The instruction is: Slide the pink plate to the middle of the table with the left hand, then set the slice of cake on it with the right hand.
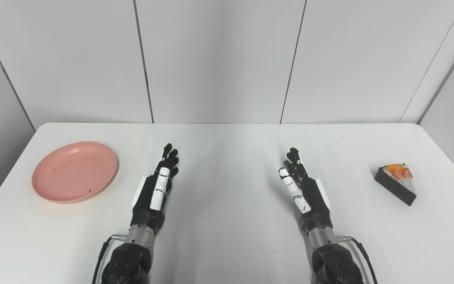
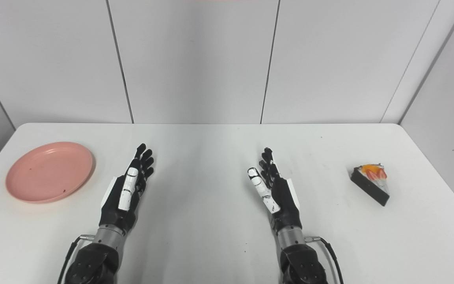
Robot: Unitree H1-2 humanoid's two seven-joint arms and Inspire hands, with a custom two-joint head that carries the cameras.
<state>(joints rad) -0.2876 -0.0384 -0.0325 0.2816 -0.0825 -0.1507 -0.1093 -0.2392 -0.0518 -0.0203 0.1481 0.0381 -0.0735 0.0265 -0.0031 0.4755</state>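
Note:
A pink plate point(image 1: 75, 171) lies empty at the left side of the white table point(image 1: 227, 142). A dark slice of cake point(image 1: 396, 183) with red and orange fruit on top sits at the right side. My left hand point(image 1: 157, 187) is open, fingers stretched forward, to the right of the plate and apart from it. My right hand point(image 1: 302, 187) is open the same way, well to the left of the cake. Both hands hold nothing and sit low over the table. The plate point(image 2: 49, 171) and cake point(image 2: 371, 183) also show in the right eye view.
White wall panels point(image 1: 219, 59) stand behind the table's far edge. The table's left and right edges are near the plate and the cake. Bare tabletop lies between my two hands.

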